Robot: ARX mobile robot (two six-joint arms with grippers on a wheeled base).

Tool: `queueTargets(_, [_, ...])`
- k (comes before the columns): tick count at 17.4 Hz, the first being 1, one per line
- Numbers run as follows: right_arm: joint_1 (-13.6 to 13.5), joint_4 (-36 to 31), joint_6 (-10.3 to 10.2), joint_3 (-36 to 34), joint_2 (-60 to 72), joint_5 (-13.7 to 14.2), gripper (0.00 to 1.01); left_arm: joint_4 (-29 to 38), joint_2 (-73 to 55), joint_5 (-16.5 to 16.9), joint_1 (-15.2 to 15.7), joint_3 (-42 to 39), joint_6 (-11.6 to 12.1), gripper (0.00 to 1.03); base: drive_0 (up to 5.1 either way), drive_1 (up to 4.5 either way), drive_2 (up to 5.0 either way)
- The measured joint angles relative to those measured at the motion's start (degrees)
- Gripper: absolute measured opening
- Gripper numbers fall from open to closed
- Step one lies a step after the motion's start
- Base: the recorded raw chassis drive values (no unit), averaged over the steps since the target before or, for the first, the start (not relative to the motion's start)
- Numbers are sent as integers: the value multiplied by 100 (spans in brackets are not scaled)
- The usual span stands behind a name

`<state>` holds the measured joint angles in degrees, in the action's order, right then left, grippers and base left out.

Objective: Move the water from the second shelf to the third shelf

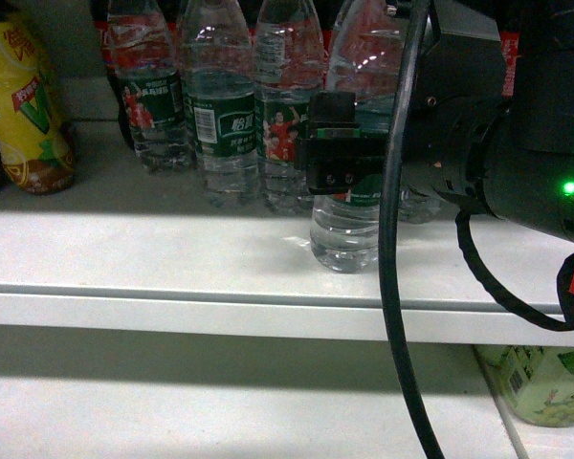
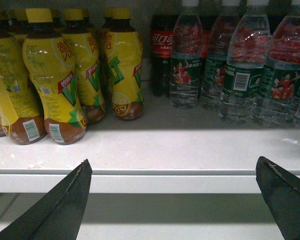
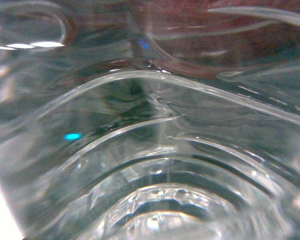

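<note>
One water bottle [image 1: 344, 234] stands on the white shelf [image 1: 172, 258] near its front edge, ahead of the row of like bottles [image 1: 220, 105]. My right gripper [image 1: 333, 158] reaches in from the right and is shut on it at the green label band; the black finger block covers the label. In the right wrist view the bottle's clear ribbed plastic [image 3: 155, 150] fills the frame, and no fingers show. My left gripper [image 2: 173, 167] hangs open in front of the shelf edge with nothing between its fingers [image 2: 75, 190]. It is out of the head view.
Yellow-labelled drink bottles [image 2: 55, 75] crowd the shelf's left part. Dark cola bottles [image 2: 161, 45] stand behind the water row [image 2: 240, 65]. A black cable [image 1: 392, 268] hangs down from my right arm. On the lower shelf [image 1: 220, 411], a green carton [image 1: 545, 382] sits at the right.
</note>
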<state>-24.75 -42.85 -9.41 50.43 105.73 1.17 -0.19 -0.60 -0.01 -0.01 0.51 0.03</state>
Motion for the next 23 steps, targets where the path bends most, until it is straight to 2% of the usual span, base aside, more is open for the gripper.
queueTargets(3, [-11,-9,-2,0,-4,37,53,0,0,-2,0,0,0,98,0,0,0])
queueTargets(5, [-39,-35,15,-44,-42,50,44,0,0,0,0,0,0,98,0,0,0])
queueTargets(7, [-76,-116,44,-203,-153,59,42,0,0,-2,0,0,0,98,0,0,0])
queueTargets(13, [-149,-474,396,-1150,-791,144,42,0,0,0,0,0,0,98,0,0,0])
queueTargets(17, [-131,-619,824,-1928,-1423,162,42,0,0,0,0,0,0,98,0,0,0])
queueTargets(19, [28,-647,949,-2402,-1810,42,42,0,0,0,0,0,0,98,0,0,0])
queueTargets(23, [546,-509,1130,-3108,-2562,-81,42,0,0,0,0,0,0,98,0,0,0])
